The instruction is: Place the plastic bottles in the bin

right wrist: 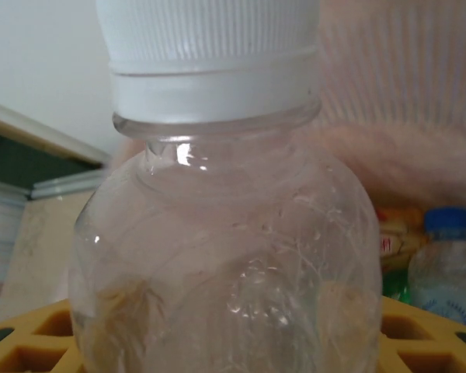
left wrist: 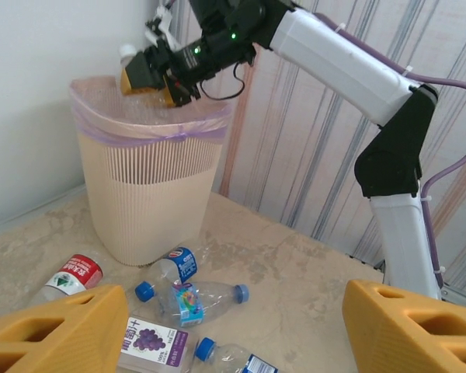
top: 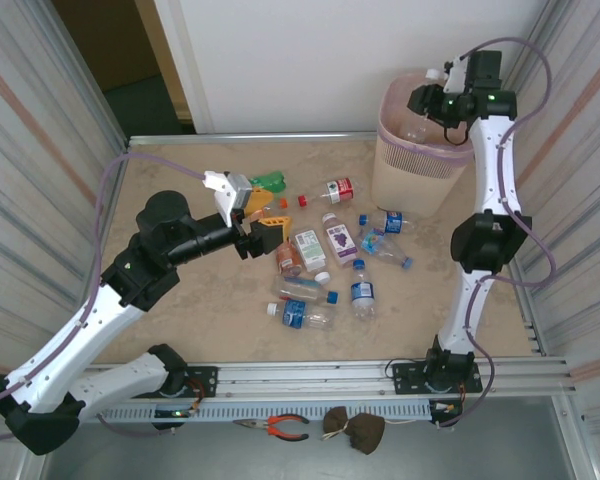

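Both jaws of my right gripper [left wrist: 149, 79] clamp a clear white-capped bottle [right wrist: 225, 256], seen close up in the right wrist view. The left wrist view shows it over the bin [left wrist: 147, 194] at upper left, arm stretched high. My left gripper [top: 268, 215] hangs open, empty, above loose bottles [top: 325, 260] at centre of the top view.
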`<move>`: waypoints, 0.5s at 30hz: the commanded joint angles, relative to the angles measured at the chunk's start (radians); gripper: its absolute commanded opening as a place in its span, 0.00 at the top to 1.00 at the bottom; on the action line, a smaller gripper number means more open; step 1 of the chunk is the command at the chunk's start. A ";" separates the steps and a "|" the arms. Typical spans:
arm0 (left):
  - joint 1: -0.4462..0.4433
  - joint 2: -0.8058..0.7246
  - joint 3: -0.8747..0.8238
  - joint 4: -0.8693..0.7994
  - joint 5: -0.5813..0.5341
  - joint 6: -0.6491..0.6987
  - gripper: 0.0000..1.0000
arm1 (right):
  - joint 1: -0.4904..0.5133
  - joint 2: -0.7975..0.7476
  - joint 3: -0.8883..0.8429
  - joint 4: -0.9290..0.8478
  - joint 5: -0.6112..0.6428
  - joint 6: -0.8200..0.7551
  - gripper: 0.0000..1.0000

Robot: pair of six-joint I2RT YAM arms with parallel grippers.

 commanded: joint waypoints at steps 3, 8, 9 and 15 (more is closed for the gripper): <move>-0.001 -0.011 -0.013 -0.004 -0.031 -0.026 0.27 | 0.017 0.073 0.039 -0.099 -0.055 -0.034 0.51; -0.001 -0.008 -0.024 0.003 -0.033 -0.035 0.27 | 0.040 0.146 0.060 -0.151 -0.048 -0.076 0.50; -0.001 -0.008 -0.028 0.004 -0.034 -0.037 0.27 | 0.046 0.161 0.068 -0.165 -0.046 -0.090 0.50; 0.001 -0.005 -0.048 0.025 -0.028 -0.056 0.28 | 0.067 0.232 0.081 -0.223 -0.032 -0.142 0.49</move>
